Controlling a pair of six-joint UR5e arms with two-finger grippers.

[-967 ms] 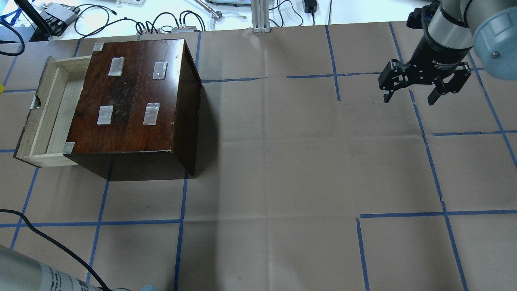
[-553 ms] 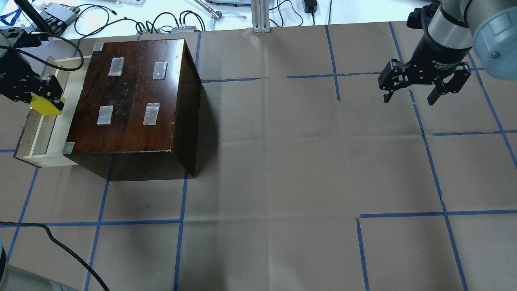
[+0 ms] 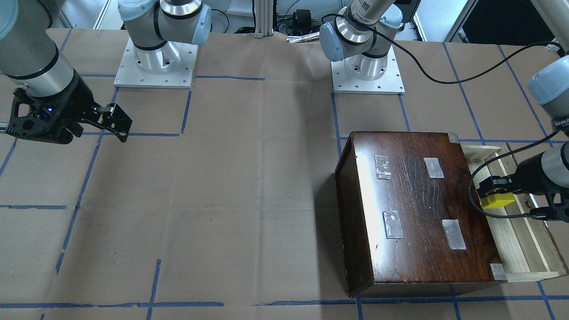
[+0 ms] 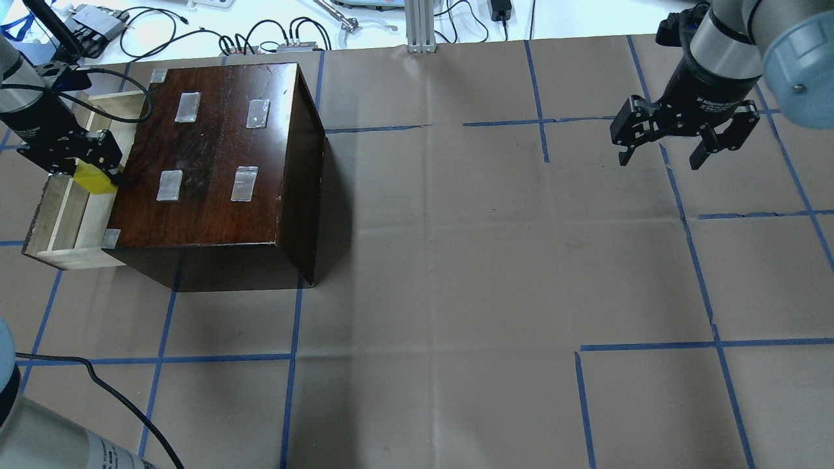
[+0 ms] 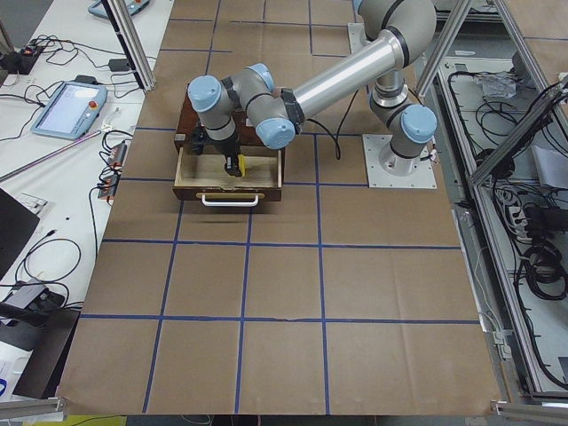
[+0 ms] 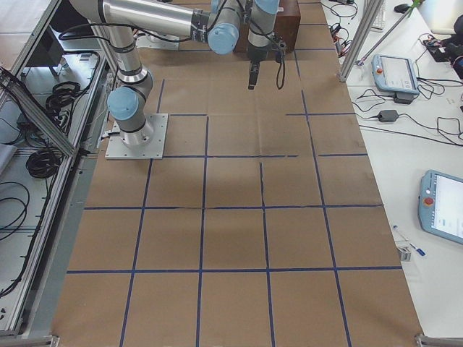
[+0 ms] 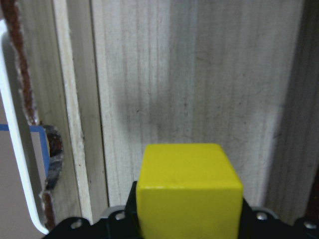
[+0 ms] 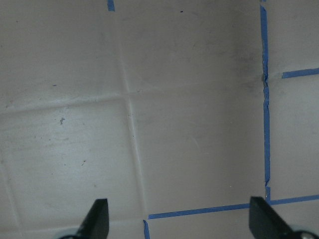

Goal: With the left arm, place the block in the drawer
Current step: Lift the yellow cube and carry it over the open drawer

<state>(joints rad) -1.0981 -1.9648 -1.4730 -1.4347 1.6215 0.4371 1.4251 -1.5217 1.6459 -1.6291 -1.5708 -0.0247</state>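
at the far left of the overhead view, your left gripper [image 4: 90,170] hangs over the open drawer [image 4: 64,218], pinching the block [image 4: 95,180] between its fingers. the left wrist view looks straight down past the yellow cube onto bare pale drawer floor, so the block is above the tray and, as far as i can judge, not resting in it. you are at the placing step: the cube is over the target but not yet let go. the next move calls for lowering until the cube is close to the floor, then spreading the fingers and lifting straight up. mind the dark cabinet [image 4: 215,156], whose top edge is just beside the gripper. at the far right, the right gripper [image 4: 660,159] hovers over the paper-covered table [image 4: 456,273], fingers spread wide, holding nothing.
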